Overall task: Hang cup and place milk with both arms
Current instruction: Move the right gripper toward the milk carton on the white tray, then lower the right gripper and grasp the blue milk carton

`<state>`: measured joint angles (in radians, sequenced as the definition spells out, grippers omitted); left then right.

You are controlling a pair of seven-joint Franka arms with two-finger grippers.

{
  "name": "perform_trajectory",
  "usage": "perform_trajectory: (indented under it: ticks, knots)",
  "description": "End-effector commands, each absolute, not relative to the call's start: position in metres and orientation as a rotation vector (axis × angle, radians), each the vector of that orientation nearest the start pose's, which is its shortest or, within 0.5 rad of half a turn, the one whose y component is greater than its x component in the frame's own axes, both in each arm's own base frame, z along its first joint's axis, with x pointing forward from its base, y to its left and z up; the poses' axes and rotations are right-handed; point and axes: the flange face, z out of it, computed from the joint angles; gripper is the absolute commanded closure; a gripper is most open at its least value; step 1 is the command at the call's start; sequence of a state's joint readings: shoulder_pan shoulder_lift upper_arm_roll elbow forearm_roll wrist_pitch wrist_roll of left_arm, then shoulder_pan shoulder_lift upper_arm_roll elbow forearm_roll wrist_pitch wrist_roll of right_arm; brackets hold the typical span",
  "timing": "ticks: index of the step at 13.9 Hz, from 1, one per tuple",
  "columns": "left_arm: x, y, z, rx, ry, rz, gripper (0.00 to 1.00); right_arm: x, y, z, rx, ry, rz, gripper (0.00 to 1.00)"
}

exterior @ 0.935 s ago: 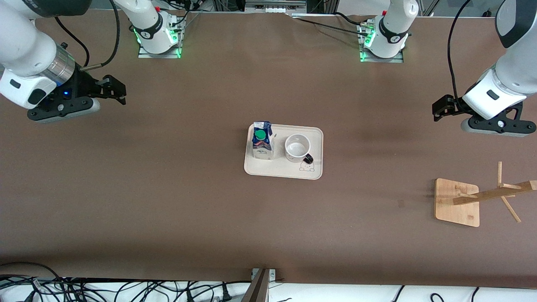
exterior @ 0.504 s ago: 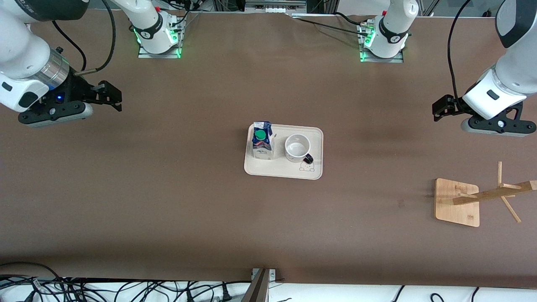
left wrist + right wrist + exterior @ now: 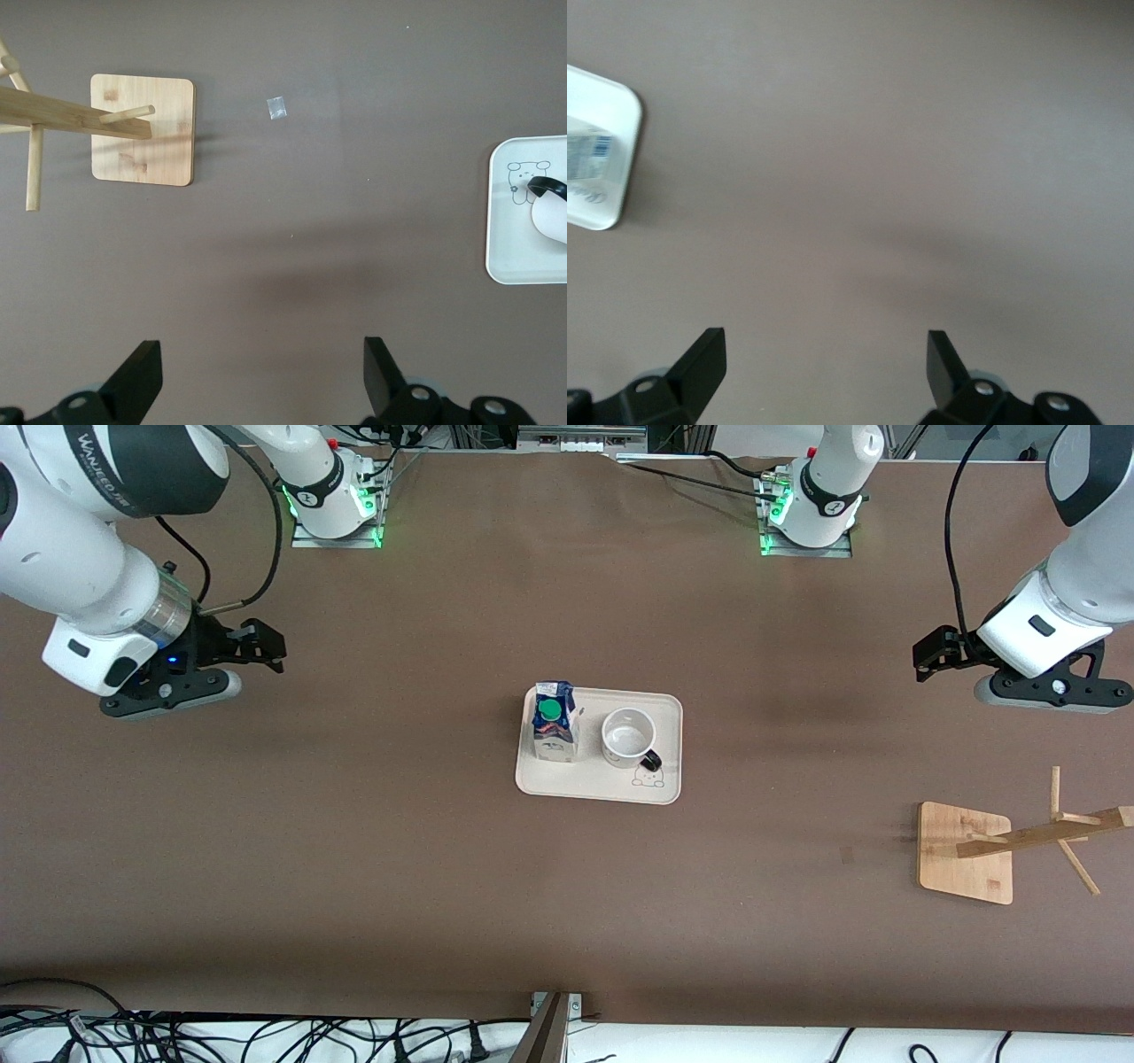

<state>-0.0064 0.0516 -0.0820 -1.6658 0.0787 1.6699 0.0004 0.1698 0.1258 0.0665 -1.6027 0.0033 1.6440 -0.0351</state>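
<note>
Evidently staged for a split pickup, the milk (image 3: 554, 726) and cup (image 3: 628, 738) stand together on the tray (image 3: 594, 786), the empty, spread right gripper (image 3: 259, 644) at ten o'clock, the equally spread left gripper (image 3: 930, 654) at two.

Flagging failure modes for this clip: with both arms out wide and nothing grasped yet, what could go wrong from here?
1. The milk and the cup stand close together on the tray; jaws closing on one may well knock the other.
2. The cup's black handle points toward the front camera, so it may need turning to hang.
3. The rack stands on its small base and could tip.
The right gripper and left gripper hang open over bare table.
</note>
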Motion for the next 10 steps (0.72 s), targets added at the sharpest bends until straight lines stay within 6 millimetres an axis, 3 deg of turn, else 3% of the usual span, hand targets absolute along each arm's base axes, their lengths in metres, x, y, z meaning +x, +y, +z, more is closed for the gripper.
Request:
perform_trajectory:
  ticks: [1,5,8,10]
  knots:
    - [0.578,-0.045,0.561,-3.077,0.131,0.077,0.00,0.573,0.195,0.524,-3.033,-0.285,0.162,0.00]
    - [0.580,-0.043,0.559,-3.080,0.124,0.080,0.00,0.556,0.333,0.467,-3.015,-0.209,0.093,0.00]
    - [0.580,-0.042,0.558,-3.080,0.122,0.080,0.00,0.545,0.405,0.430,-3.003,0.004,0.061,0.00]
    - [0.580,-0.046,0.559,-3.095,0.122,0.077,0.00,0.538,0.438,0.412,-2.993,0.091,0.057,0.00]
